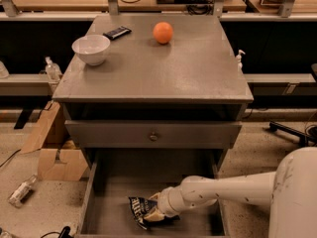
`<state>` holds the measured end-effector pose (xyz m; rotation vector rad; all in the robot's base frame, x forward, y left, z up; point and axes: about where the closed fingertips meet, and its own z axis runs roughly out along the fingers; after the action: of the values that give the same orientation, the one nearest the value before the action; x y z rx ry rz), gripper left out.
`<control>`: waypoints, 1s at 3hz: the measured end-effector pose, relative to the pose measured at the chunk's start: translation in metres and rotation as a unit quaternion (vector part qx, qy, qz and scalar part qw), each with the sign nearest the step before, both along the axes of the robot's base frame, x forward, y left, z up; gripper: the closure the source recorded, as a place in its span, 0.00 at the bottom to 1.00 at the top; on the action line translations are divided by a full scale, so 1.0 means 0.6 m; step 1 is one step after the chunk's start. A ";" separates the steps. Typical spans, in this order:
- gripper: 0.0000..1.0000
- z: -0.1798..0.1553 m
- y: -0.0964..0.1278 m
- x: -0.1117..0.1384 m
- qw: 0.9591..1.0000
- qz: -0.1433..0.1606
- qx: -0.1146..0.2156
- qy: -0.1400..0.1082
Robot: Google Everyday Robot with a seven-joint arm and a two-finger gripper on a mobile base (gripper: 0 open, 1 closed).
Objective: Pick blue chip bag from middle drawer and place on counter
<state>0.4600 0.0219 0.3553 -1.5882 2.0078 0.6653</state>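
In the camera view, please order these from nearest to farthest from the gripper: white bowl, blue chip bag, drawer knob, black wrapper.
The gripper is low in the open middle drawer.
1. Blue chip bag: at the gripper, in the drawer.
2. Drawer knob: on the closed front above.
3. White bowl: counter, left side.
4. Black wrapper: counter, behind the bowl.
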 end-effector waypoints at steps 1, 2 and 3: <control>1.00 0.015 -0.005 0.002 1.000 0.003 0.003 -0.001; 1.00 0.198 -0.036 0.095 0.997 -0.014 0.044 -0.060; 1.00 0.462 -0.167 0.202 0.987 -0.077 0.059 -0.127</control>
<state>0.5813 -0.0782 0.6322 -1.3590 1.8439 0.4861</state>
